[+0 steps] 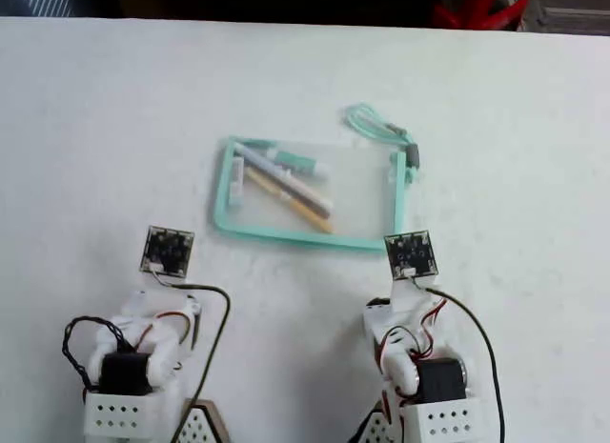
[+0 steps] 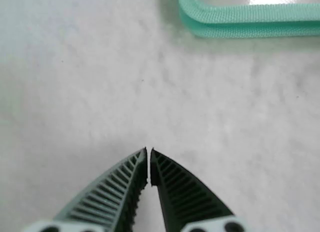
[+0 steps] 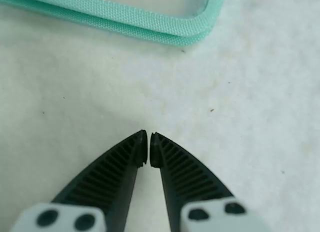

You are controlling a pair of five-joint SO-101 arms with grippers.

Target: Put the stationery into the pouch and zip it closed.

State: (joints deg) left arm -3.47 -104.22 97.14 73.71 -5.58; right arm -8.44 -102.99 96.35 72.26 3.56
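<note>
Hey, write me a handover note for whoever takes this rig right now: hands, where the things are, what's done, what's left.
Left hand: shut, empty, over the table, short of the pouch's near edge.
Right hand: shut, empty, by the pouch's near right corner.
Pouch: flat, mid-table, with the pens inside, seen through its clear face.
Zip pull: at the far right corner, next to the strap.
Done: stationery is in.
Left: I cannot tell if the zip is fully shut; check it and close it if needed.

Pouch [image 2: 250, 20] partly off-frame (wrist views)
</note>
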